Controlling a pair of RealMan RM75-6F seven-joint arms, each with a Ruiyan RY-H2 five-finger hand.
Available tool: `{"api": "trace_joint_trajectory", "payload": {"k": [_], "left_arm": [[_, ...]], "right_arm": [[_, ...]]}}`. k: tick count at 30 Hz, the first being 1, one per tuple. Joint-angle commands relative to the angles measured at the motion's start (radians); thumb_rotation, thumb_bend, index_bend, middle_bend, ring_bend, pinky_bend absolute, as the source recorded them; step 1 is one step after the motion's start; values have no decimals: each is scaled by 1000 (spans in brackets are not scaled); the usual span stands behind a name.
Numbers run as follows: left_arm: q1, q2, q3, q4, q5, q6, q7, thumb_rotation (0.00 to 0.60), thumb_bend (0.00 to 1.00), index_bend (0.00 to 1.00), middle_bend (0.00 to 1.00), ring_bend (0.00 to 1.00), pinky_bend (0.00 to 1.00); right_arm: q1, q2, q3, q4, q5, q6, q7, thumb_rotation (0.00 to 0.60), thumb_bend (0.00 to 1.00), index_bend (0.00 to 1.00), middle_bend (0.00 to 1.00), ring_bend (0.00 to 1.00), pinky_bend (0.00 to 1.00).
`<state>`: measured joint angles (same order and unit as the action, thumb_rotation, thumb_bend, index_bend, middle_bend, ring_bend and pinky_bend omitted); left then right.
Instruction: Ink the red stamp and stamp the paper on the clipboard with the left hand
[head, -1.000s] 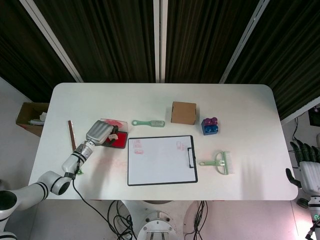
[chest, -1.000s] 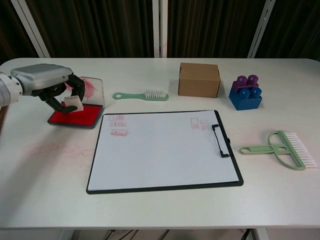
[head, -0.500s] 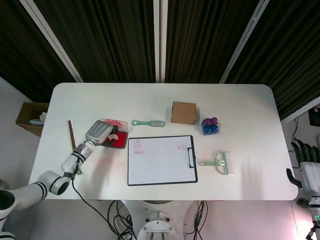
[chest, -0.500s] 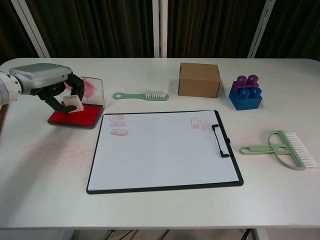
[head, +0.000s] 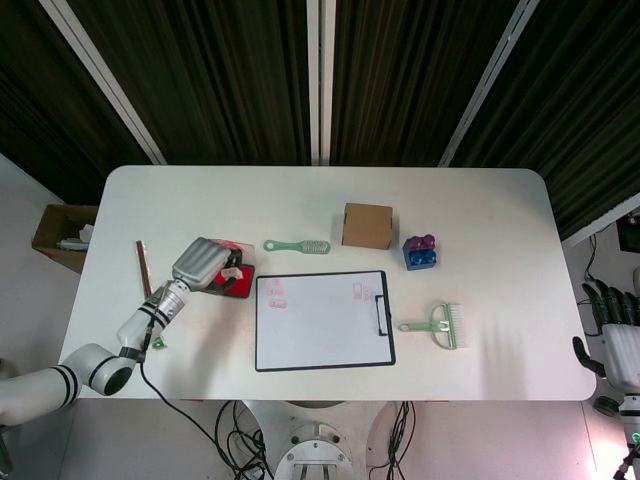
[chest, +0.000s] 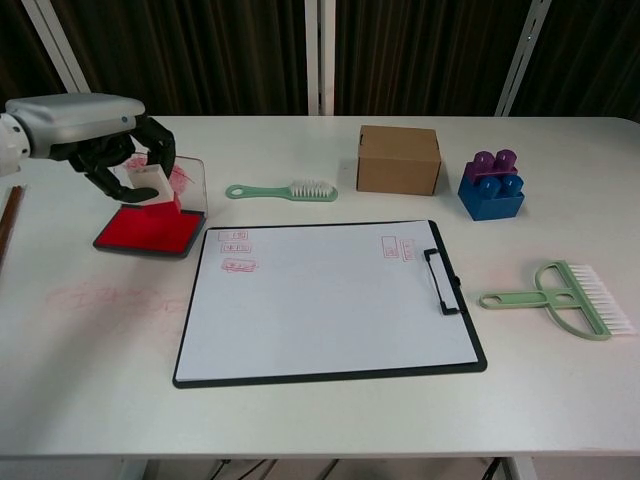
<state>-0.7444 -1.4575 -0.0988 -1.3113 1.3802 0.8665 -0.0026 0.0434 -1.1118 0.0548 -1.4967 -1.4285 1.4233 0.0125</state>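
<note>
One stamp held above the ink pad

One small white-bodied stamp (chest: 147, 182) with a red face sits pinched in the fingers of the left hand (chest: 105, 140), held clear above the red ink pad (chest: 145, 232) in its black tray at the far left of the white table (chest: 320, 420). Just right of the pad lies the black-edged clipboard (chest: 325, 300) with white paper (chest: 320, 310) bearing several small red imprints. Beyond it rest a green-handled brush (chest: 281, 190), a brown cardboard box (chest: 398, 158) and a blue-and-purple toy block (chest: 491, 185); a green comb-like brush (chest: 565, 299) lies to the right. Off the table's right edge, the right hand (head: 612, 335) hangs with its fingers apart, holding nothing.
</note>
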Motion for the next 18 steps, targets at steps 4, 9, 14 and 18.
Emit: {"api": "trace_joint_trajectory", "payload": {"k": [4,9,14,18], "left_arm": [[6,15,17,-113,20,32,69,600,435,748,773,852,922],[-1,-8,31,-166,26,26,123,600,436,748,773,853,922],[-17,-62,31,-149,11,11,178,600,436,748,773,854,922],[-26,-89,31,-134,10,4,192,600,436,748,773,855,922]], "right_arm": [[-7,2,-3,14,-6,7,21,600,317,0,0,0,0],[-10,0,-7,26,-11,9,37,600,317,0,0,0,0],[-13,-2,-10,34,-17,13,50,600,318,0,0,0,0],[-15,-2,-9,41,-13,12,56,600,318,0,0,0,0]]}}
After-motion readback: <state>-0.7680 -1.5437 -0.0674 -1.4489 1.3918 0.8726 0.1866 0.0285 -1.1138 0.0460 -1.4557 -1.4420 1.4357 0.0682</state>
